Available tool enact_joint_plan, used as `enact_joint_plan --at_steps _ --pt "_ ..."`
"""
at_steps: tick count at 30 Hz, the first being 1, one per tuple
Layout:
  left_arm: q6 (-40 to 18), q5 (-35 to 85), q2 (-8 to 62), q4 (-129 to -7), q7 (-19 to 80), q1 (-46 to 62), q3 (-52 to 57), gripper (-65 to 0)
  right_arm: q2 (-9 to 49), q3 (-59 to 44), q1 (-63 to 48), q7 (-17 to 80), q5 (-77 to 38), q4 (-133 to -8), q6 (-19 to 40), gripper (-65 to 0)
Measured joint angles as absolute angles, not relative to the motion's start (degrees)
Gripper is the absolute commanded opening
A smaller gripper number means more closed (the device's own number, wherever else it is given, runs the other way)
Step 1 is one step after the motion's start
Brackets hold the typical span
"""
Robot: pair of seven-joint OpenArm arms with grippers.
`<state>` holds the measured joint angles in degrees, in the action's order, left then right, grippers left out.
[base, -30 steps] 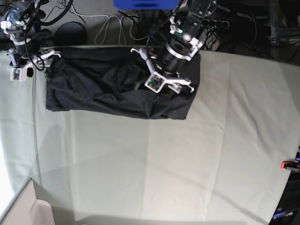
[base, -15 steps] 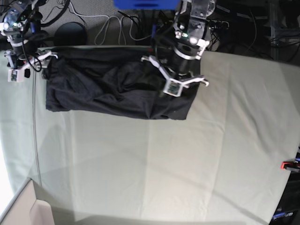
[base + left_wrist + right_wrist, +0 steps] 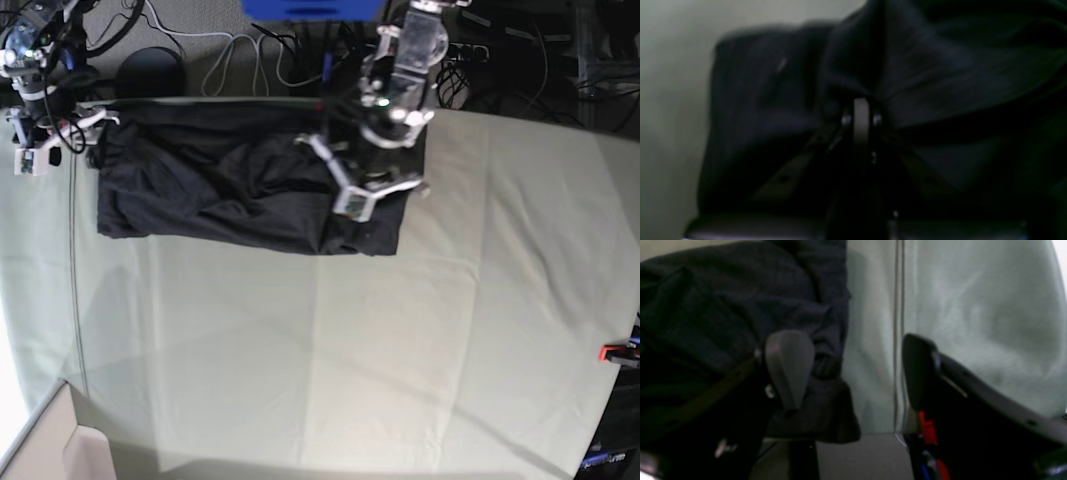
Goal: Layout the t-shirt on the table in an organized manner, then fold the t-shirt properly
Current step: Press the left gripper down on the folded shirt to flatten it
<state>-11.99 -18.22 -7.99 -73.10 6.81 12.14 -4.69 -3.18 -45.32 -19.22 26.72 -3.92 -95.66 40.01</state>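
Base view showed the t-shirt (image 3: 240,185) bunched along the table's (image 3: 400,350) far edge, the left gripper (image 3: 858,100) clenched on a pinch of its fabric, the right gripper (image 3: 846,373) gaping beside its corner. Lifting that thin, bunched pinch risked slippage or dragging several layers together.

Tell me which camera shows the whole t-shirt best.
The base view: the t-shirt lies bunched along the table's far edge, partly hidden by the left arm. The left wrist view shows only a blurred dark fold pinched in the left gripper; the right wrist view, one edge.
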Motion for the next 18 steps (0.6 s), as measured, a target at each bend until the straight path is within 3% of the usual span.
enact_joint_plan --at_steps 13,18 --pt "-12.5 -18.0 -8.3 -70.0 6.7 6.8 -24.1 -65.0 -3.3 -45.3 -19.2 26.8 -3.9 -95.7 40.0 -20.2" --pt "-13.1 -12.9 -8.3 -71.7 7.0 5.1 -25.6 -65.0 -3.3 -45.4 -19.3 26.8 -3.9 -95.7 40.0 -20.2"
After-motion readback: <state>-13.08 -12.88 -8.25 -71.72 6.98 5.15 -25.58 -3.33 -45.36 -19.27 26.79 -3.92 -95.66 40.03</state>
